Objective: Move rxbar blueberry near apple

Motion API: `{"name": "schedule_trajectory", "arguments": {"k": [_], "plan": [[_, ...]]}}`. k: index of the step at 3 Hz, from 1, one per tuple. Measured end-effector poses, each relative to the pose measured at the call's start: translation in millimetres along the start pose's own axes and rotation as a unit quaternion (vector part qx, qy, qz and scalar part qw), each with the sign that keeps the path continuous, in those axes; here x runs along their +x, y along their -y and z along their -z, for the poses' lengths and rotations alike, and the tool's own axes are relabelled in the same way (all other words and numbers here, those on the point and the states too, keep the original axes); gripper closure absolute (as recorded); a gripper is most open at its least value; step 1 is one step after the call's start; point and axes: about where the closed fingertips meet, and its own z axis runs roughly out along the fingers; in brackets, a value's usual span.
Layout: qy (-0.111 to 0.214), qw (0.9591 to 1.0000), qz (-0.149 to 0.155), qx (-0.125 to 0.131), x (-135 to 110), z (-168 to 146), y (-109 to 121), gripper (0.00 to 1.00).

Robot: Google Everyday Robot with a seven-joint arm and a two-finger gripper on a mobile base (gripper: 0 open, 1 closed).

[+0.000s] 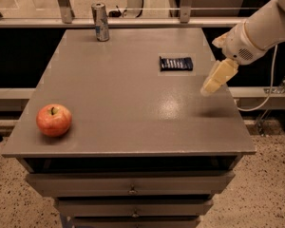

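Note:
The rxbar blueberry is a flat dark navy wrapper lying on the grey table top, towards the back right. The apple is red with yellowish patches and sits near the front left corner. My gripper hangs above the table's right side, a little to the right of the bar and nearer the front, apart from it. It holds nothing that I can see. The white arm reaches in from the upper right.
A tall silver drink can stands at the back left of the table. Drawers run below the front edge. A rail and window posts stand behind the table. A cable hangs at the right.

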Motion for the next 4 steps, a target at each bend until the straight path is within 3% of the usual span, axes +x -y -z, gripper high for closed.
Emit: {"name": "schedule_trajectory", "arguments": {"k": [2, 4], "plan": [[0.048, 0.9965, -0.069, 0.004, 0, -58, 42, 0.0], [0.091, 0.9897, -0.11, -0.012, -31, -106, 57, 0.0]]}}
